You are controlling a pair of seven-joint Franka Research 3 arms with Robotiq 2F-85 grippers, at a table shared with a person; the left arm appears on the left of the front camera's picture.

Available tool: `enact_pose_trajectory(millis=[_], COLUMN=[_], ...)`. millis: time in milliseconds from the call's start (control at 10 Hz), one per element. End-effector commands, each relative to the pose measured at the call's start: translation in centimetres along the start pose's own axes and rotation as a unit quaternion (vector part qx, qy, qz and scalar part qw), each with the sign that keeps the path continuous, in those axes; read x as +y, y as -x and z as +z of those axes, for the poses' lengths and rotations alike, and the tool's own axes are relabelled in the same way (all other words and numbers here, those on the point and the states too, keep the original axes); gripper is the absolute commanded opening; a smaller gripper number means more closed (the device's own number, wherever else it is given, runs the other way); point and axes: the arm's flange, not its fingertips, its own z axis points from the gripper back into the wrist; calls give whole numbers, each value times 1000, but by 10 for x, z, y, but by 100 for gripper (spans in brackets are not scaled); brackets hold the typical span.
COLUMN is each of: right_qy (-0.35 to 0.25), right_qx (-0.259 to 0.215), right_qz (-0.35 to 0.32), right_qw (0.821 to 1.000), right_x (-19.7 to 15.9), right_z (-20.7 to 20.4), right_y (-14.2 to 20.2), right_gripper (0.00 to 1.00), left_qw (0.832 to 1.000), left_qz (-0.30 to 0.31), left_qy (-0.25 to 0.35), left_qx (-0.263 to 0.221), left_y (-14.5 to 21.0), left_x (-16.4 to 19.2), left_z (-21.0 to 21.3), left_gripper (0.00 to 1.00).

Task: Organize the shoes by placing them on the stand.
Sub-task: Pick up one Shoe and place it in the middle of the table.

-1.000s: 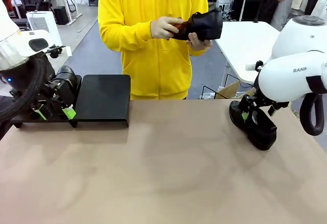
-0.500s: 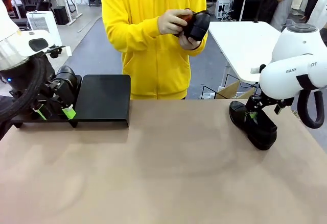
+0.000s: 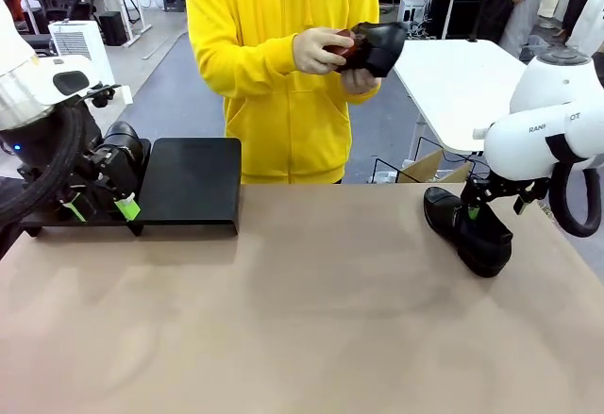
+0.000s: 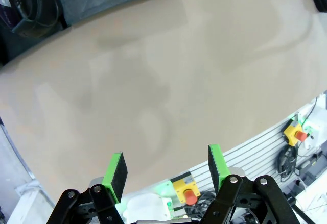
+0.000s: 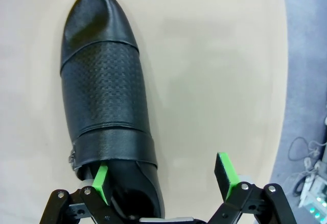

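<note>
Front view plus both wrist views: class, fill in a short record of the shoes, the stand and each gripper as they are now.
shoe on table: lies on the right side of the table
second shoe: held in the person's hands, beyond the far edge
stand: far left of the table, no shoe on its visible panel
left gripper: open, holding nothing, high above the table
right gripper: open, one finger at the opening of the shoe on table, the other beside it

we can read the letters "ran" in dark print on the white shell of the right arm [image 3: 547,135]; we make out "ot" further along.
</note>
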Motion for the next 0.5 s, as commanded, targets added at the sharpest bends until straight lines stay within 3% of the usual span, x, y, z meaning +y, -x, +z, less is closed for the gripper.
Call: enact_pose_trajectory(millis=[0,400], right_qy=[-26,-51], right_qx=[17,37], right_qz=[10,24], right_qw=[999,998], right_x=[-18,-41], right_z=[2,2], right_y=[-10,-14], right_gripper=[100,100], left_qw=[1000,1000], left_qz=[-2,-2], left_qy=[3,3], left_qx=[0,0], left_y=[2,2], left_x=[2,2], left_z=[0,0], left_gripper=[82,82])
